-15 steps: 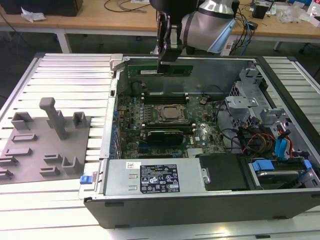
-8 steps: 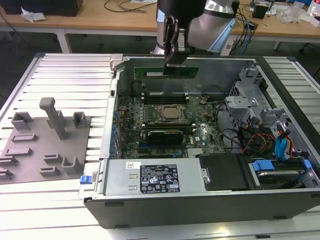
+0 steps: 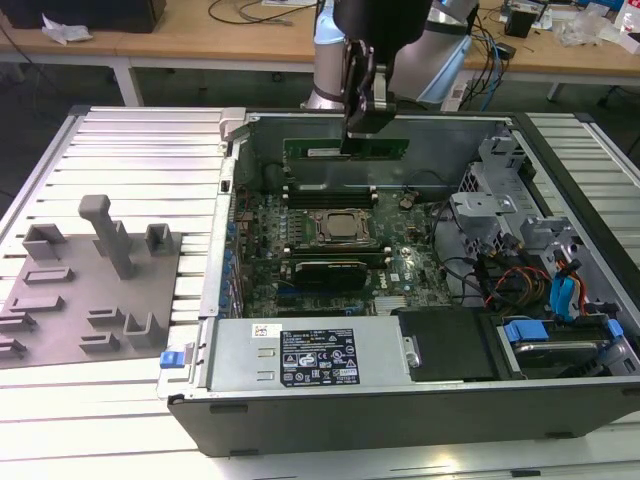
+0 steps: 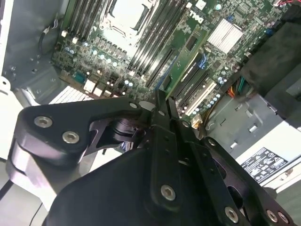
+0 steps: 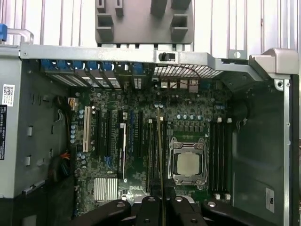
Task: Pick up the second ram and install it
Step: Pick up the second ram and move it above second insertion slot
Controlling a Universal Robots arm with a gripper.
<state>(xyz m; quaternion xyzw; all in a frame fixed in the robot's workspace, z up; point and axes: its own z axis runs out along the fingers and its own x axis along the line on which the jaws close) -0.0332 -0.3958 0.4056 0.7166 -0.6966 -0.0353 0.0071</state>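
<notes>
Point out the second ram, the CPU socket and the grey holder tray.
second ram (image 3: 392, 147), exterior view, green face near one end.
CPU socket (image 5: 186, 163), first wrist view, metal centre.
grey holder tray (image 3: 65, 335), exterior view, bare flat base.

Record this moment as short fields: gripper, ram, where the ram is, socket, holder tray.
gripper: gripper shut on the second ram
ram state: held by its middle, long edge level, raised over the motherboard, not in a slot
case: computer case open, with the arm reaching in from above
socket: CPU socket below the ram, apart from it
holder tray: grey holder tray outside the case, on the exterior view's left
</notes>
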